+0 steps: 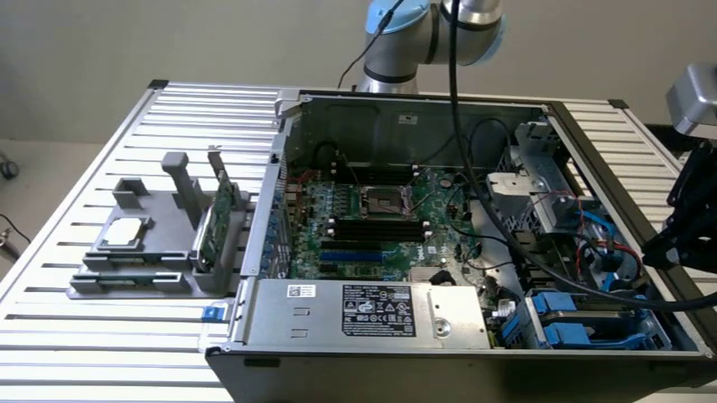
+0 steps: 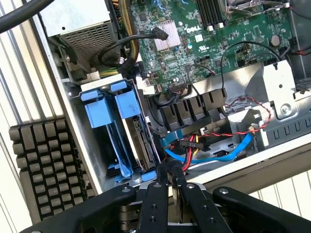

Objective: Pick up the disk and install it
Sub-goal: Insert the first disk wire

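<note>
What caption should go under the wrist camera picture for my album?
Robot gripper close above the blue-framed disk standing on edge inside an open computer case.

The disk wears smooth blue plastic — the case, dull grey sheet metal.

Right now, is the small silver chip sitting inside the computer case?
No, the silver chip rests on the grey fixture outside the computer case, toward the exterior view's left.
</note>
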Robot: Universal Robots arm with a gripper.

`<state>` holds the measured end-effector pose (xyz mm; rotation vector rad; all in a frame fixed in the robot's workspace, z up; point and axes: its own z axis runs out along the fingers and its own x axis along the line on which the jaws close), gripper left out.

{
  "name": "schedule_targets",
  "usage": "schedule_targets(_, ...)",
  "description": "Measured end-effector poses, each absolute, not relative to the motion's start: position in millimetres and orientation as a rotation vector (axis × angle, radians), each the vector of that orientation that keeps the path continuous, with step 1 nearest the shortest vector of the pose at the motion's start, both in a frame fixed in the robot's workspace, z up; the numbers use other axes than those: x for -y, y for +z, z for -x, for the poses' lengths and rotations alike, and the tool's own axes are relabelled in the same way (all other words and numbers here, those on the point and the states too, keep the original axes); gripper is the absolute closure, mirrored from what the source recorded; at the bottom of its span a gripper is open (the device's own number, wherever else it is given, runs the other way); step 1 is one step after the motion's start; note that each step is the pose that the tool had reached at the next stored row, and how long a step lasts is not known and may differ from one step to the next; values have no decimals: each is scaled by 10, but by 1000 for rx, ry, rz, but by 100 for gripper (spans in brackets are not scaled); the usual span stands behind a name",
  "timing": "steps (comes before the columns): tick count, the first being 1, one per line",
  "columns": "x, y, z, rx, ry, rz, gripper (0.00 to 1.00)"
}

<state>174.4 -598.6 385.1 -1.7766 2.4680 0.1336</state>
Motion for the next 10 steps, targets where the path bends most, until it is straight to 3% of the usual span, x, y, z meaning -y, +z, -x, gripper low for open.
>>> schedule_targets(10,5987,3857,-1740,-2468,134,1777,81)
